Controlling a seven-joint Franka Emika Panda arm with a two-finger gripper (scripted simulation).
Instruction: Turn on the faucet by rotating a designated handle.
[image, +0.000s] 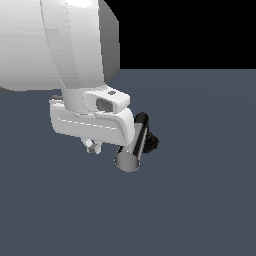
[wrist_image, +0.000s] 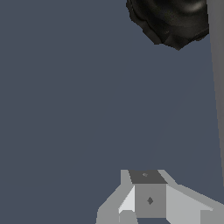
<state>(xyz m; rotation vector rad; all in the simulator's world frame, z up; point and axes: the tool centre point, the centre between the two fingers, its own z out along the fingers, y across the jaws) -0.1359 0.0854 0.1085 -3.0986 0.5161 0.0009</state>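
Chrome catches the eye first in the exterior view: the handle (image: 133, 145), 1 straight glossy cylinder, juts from the faucet (image: 150, 141) toward the camera, its flat round end nearest the viewer and its black root back at the dark elbow. The white gripper (image: 93, 146) hangs just beside the handle, on the exterior view's left of it, and the hand's body overlaps the handle's far part in this picture. Whether any finger touches the chrome cannot be told here, and only a small grey fingertip stub shows beneath the hand, so the claw's opening cannot be read.

Moving to the wrist view, the faucet's knobby black base (wrist_image: 173, 19) sits at 1 corner, and the handle (wrist_image: 217, 65) runs as a pale strip along the frame's edge beside that base. A grey finger (wrist_image: 149, 199) shows in the foreground, well apart from the base; its partner is not clear, so the claw's width remains unknown.

Judging by this, the step in hand is the approach, with the push not yet begun. Next, the finger should likely close onto the handle's side and sweep it around the base.
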